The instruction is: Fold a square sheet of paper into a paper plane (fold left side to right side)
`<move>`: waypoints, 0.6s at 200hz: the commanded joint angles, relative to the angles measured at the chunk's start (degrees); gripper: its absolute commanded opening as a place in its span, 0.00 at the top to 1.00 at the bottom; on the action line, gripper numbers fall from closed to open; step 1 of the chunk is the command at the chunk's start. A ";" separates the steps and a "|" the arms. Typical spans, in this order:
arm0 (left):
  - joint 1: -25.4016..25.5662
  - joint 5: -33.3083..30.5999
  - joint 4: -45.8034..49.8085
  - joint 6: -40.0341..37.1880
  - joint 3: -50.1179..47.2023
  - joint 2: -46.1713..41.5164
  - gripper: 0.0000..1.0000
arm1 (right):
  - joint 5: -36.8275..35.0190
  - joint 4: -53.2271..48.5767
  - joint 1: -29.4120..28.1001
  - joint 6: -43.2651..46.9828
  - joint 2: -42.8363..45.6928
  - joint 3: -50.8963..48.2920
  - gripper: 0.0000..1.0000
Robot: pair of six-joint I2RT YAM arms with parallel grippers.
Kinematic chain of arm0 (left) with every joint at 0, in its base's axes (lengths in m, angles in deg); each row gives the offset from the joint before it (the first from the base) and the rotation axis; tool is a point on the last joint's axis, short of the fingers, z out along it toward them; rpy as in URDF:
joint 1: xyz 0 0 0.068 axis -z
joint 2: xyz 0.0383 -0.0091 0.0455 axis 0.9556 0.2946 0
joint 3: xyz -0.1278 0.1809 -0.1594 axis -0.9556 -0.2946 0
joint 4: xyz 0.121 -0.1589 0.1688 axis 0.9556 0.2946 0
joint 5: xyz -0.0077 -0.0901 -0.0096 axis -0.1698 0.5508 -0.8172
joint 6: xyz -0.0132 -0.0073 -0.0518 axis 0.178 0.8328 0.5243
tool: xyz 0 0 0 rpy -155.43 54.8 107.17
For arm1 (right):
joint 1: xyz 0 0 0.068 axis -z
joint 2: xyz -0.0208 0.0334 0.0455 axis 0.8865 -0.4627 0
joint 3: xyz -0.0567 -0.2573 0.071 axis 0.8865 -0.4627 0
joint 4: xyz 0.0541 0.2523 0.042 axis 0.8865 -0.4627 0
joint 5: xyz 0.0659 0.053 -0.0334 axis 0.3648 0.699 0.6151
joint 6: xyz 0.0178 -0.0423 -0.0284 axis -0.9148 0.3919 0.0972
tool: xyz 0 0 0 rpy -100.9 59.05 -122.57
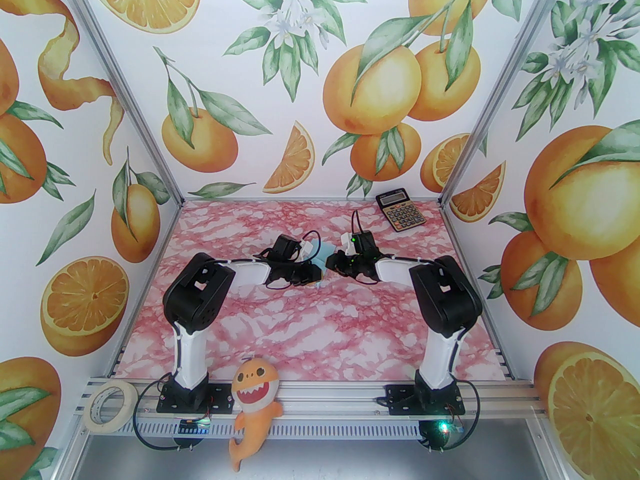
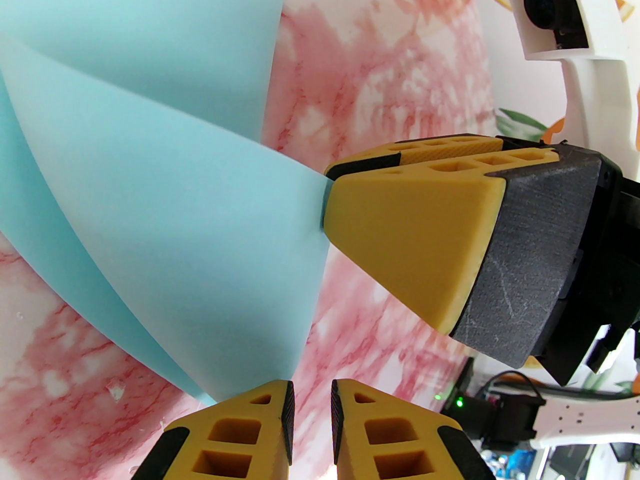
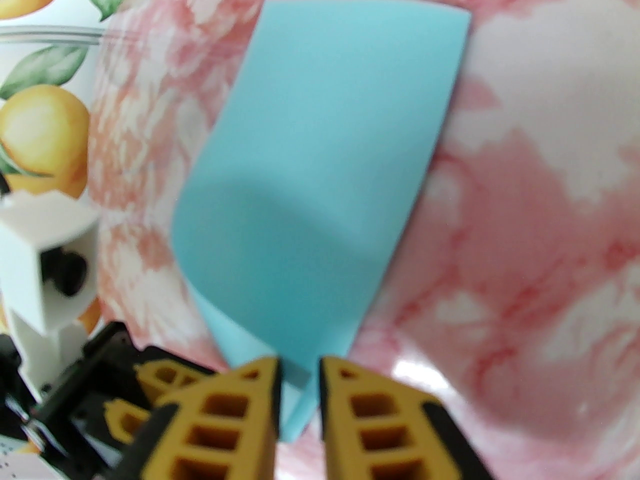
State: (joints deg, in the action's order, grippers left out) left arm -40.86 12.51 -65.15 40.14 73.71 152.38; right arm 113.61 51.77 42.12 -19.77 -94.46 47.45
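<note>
— Lying on the pink marbled bench just above the centre of the top view, the square sheet of paper sits well apart from the calculator at the upper right.

— Which step is this?

— By the look of it, the first fold, left side over to right. In the right wrist view the sheet reads as a tall, narrow oblong, its left edge rounded rather than sharp. In the left wrist view two layers bow apart at the left of frame. Doubled over, then, but not yet creased.

— And the grippers?

— The right gripper, at the bottom of its own view, stands a slit apart with the sheet's near corner running down between the fingers. Whether the pads bite on the paper cannot be told. The left gripper, bottom centre of its view, is narrowly spread and holds nothing. Bare bench shows through the gap, and the sheet's lower corner ends just beside the finger on the left of frame.

— What does the next move call for?

— Probably pinning the free edges so the layers cannot slide, then pressing along the rounded edge to set the crease. The paper looks thin and springy, so if it is let go too soon it may bow open again.
</note>
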 commanded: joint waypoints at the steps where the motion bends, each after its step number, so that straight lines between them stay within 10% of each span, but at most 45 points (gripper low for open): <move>1: -0.04 0.74 -1.54 0.03 1.10 0.69 0.79 | 0.79 1.99 -0.05 -0.55 -1.24 0.67 0.85; 120: -0.02 1.26 -1.71 0.03 1.45 1.51 0.79 | 0.55 1.81 -0.07 -0.47 -2.66 2.52 0.89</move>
State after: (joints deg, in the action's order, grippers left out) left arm -40.86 12.89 -65.37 40.29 73.71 152.75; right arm 113.61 52.53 42.12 -20.21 -96.19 48.17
